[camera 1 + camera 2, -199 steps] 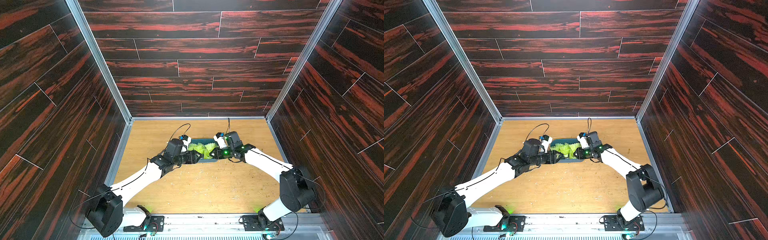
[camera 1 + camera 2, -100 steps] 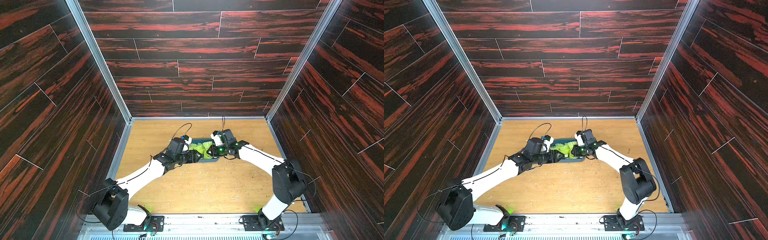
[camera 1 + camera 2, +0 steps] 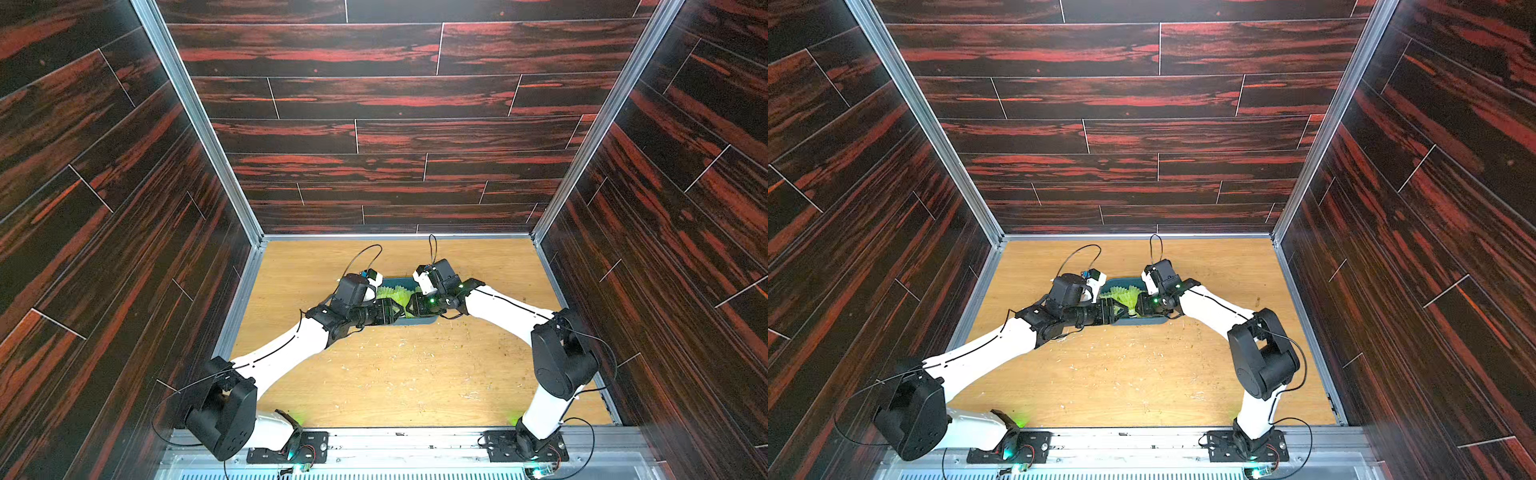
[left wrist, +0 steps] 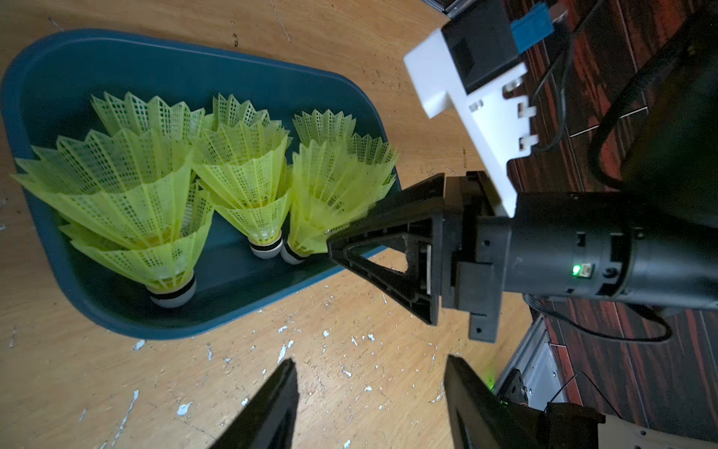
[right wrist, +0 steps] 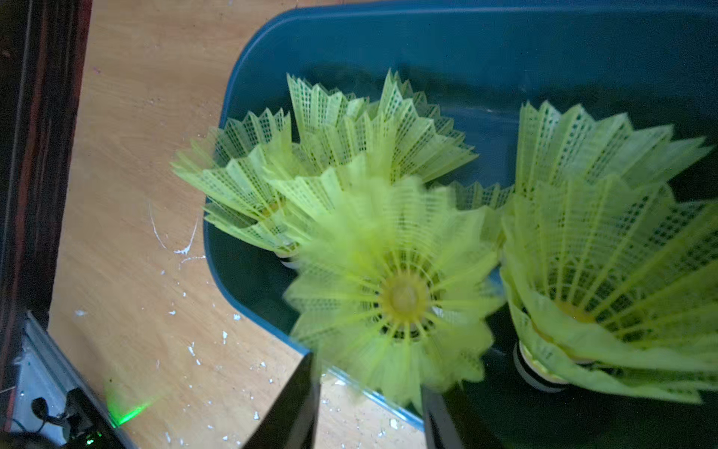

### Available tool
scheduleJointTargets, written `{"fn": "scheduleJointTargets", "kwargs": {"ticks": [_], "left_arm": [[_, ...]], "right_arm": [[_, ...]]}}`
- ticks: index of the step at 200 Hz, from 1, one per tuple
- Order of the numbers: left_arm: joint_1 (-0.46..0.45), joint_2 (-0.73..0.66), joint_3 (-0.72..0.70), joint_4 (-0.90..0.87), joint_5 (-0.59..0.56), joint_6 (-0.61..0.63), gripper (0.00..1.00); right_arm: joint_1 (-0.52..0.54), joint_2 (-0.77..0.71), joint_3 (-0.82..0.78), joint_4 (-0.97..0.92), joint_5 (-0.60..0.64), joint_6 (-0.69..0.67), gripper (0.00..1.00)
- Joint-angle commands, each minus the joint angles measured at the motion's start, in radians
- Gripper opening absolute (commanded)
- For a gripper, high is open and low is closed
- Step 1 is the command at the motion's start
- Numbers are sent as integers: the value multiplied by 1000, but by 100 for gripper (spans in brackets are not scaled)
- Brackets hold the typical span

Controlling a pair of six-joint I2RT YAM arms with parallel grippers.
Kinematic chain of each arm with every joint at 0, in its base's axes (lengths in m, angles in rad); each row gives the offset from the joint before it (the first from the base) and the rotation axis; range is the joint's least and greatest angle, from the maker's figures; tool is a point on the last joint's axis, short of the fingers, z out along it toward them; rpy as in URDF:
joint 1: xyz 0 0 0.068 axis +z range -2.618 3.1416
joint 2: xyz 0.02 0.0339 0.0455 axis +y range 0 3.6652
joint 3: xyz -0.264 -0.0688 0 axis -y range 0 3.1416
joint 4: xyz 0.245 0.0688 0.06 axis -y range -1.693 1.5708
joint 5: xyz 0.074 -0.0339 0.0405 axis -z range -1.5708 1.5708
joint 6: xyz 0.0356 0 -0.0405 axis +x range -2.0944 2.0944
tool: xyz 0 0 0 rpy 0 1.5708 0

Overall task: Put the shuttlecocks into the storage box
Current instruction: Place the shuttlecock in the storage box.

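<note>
The right end effector (image 5: 367,373), jaws parted, sits behind a shuttlecock (image 5: 392,295) standing cork-down in the storage box (image 5: 505,46), apparently releasing it beside stacked shuttlecocks (image 5: 606,241), while the left end effector (image 4: 369,359) hovers parted, empty, over the worktop (image 4: 116,369).

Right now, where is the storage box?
In both top views the storage box sits in the far half of the table, between the left hand and right hand, with shuttlecocks standing inside.
</note>
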Motion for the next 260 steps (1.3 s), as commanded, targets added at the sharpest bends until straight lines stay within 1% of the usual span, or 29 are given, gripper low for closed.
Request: {"fn": "scheduleJointTargets", "kwargs": {"ticks": [1,96,169,260], "left_arm": [[6,-20,10,-5,11,-1,64],[7,-19,-2,15,11,-22,64],[8,-30,-14,19,12,-30,64],[7,-42,-21,22,13,-41,64]], "right_arm": [[6,13,28,-34,21,-10,48],[15,-14,56,-87,83,-18,51],[31,-43,70,-112,109,-18,55],[32,-85,76,-148,146,-24,57]]}}
